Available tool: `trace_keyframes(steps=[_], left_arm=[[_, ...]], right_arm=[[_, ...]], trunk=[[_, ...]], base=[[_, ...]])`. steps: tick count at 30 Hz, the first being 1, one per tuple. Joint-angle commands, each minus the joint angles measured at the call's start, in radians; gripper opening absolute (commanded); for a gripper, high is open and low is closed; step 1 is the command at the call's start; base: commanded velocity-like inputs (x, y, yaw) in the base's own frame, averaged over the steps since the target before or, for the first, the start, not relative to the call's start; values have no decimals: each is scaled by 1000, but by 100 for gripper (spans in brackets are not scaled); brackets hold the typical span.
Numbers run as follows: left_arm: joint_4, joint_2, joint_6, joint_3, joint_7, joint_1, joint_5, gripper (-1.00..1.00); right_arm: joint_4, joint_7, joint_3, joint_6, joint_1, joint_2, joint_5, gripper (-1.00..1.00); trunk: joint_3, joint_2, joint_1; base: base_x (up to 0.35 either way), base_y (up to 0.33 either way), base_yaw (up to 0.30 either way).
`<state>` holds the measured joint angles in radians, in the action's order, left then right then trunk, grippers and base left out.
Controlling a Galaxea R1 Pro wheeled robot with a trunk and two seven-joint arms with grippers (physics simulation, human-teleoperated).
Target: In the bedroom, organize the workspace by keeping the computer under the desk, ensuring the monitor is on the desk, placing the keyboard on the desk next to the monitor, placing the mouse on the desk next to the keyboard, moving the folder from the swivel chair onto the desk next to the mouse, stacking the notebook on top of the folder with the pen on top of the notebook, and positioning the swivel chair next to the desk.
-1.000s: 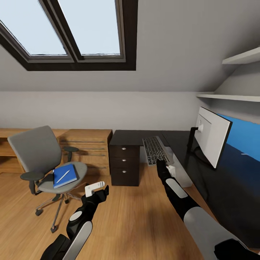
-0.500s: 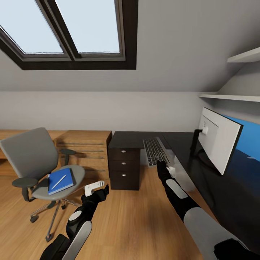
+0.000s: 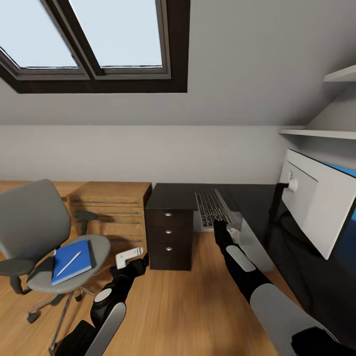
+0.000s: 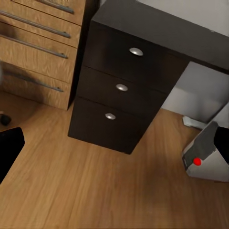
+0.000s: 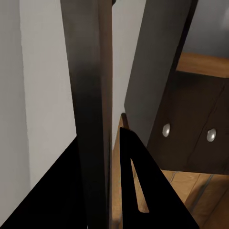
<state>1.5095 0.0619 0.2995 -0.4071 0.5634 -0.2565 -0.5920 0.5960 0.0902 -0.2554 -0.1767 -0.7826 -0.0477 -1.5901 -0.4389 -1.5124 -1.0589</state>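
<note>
Head view: the right gripper [image 3: 221, 228] grips the near edge of the keyboard [image 3: 210, 206], which is held in the air, carried toward the black desk [image 3: 247, 198]. The left gripper [image 3: 129, 257] hangs over the wood floor — released, holding nothing. On the swivel chair [image 3: 34, 232] lies a blue notebook [image 3: 71, 261] with a pen [image 3: 68, 263] on it.

Left wrist view: the desk's drawer unit [image 4: 125, 88] and the computer [image 4: 204, 157] on the floor, its red light showing.

Right wrist view: fingers [image 5: 136, 191] clamped on the keyboard's thin edge [image 5: 88, 95] — drawer knobs beyond.

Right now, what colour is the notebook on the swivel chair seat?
Blue, with a white pen lying on it; the notebook shows best in the head view.
</note>
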Motion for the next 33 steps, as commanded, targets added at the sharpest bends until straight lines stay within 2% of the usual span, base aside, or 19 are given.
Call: trace_keyframes(steps=[1, 16, 18, 25, 28, 33], left_arm=[[1, 1, 2, -3, 8, -1, -6, 100], [1, 1, 3, -4, 7, -1, -6, 100], [1, 1, 3, -5, 7, -1, -6, 100], [1, 1, 4, -7, 7, -1, -6, 100], [1, 1, 4, -7, 7, -1, -6, 100], [1, 0, 4, -8, 7, -1, -7, 100]], right_arm=[[-1, 10, -6, -7, -1, 0, -11, -100], [-4, 10, -4, -7, -1, 2, -12, -100], [-4, 10, -5, -5, -1, 1, -23, -100], [-17, 10, -7, -3, -1, -6, -102, -100], [-20, 10, -7, -3, -1, -15, -119, -100], [-22, 11, -9, -3, -1, -26, -123, -100]], trunk=[[-1, -1, -1], [-1, -1, -1], [-1, -1, -1], [-1, -1, -1], [-1, -1, -1], [-1, -1, -1]], base=[[328, 0, 0], [328, 67, 0], [328, 148, 0], [328, 151, 0], [328, 143, 0], [328, 98, 0]])
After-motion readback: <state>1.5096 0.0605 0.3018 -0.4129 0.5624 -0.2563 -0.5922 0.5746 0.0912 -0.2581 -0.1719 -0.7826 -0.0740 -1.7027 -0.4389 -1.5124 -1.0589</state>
